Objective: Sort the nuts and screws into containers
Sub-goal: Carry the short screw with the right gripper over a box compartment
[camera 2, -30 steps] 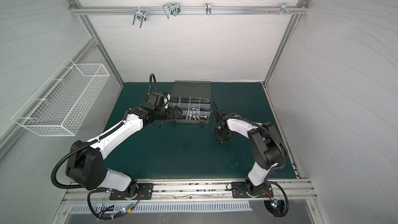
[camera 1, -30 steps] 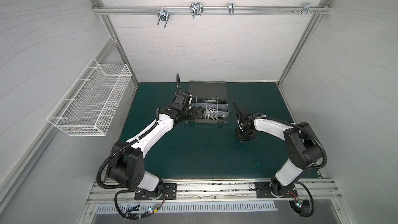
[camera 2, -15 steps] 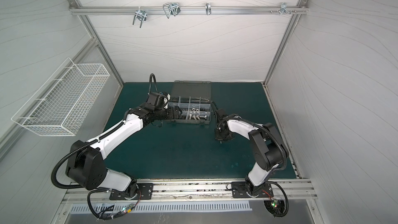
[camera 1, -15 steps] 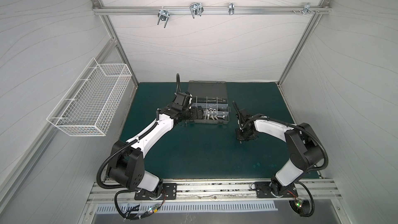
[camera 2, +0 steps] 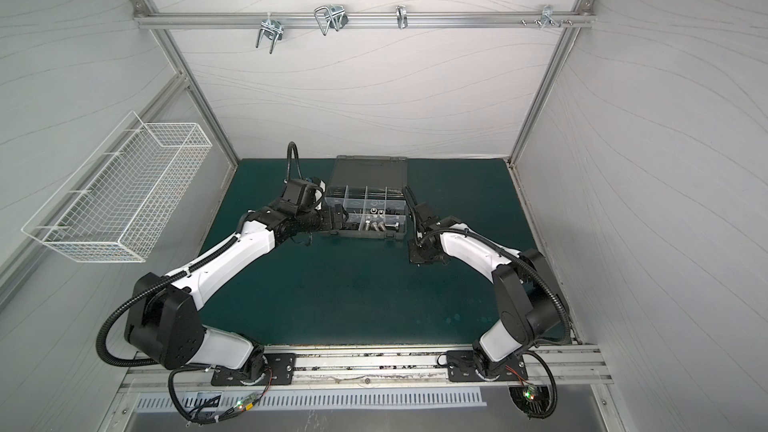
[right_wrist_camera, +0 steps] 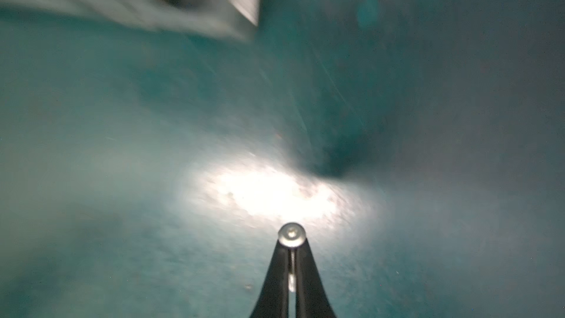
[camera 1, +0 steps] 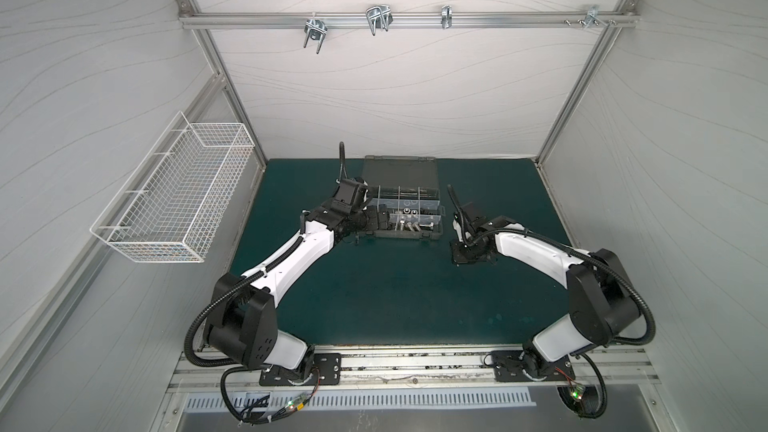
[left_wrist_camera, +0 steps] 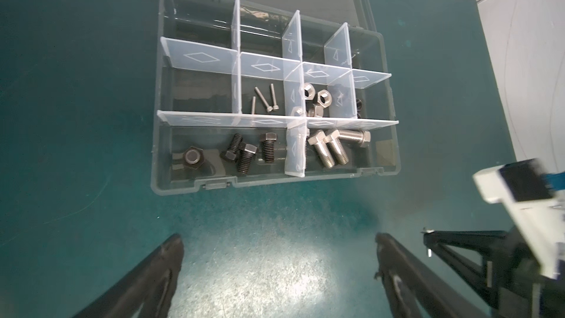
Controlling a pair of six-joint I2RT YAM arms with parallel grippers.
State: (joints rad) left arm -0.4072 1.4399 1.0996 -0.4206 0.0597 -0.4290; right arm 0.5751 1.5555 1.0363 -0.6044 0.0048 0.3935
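**Containers.** A dark grey organizer case (left_wrist_camera: pixel 195 183) lies open at the middle of the table's (camera 1: pixel 395 305) back edge, with its lid (camera 1: pixel 400 170) folded back towards the rear wall. Clear dividers split it into compartments.
- Row along the latched front wall: four black hex bolts (left_wrist_camera: pixel 244 156) are in the left compartment. Three silver hex bolts (left_wrist_camera: pixel 330 148) are in the next one.
- Middle row: three thin silver screws (left_wrist_camera: pixel 264 99) share one compartment. Silver hex nuts (left_wrist_camera: pixel 318 99) fill its neighbour. Black nuts (left_wrist_camera: pixel 359 104) lie in the end compartment, half hidden by a divider.
- Hinge-side row: the contents are too dark to identify.

**Fingers.**
- The left fingers (left_wrist_camera: pixel 165 270) are spread wide and hold nothing. They hang by the case's left end.
- The right fingers (right_wrist_camera: pixel 275 276) are pinched together on a thin silver screw (right_wrist_camera: pixel 291 234), whose round head stands proud of the tips. They are over bare table, just off the case's front right corner.

**Surroundings.** A white wire basket (camera 1: pixel 174 201) hangs on the left wall. A rail with metal hooks (camera 1: pixel 378 18) crosses the back wall. Both are well apart from the work.

**View differences.**
- Only the wrist views show the held screw. It is too small to make out in either top view.
- Only the left wrist view shows the compartment contents clearly. Both top views show them as bright specks.
- The right wrist view is blurred, and the case appears there as a smear.
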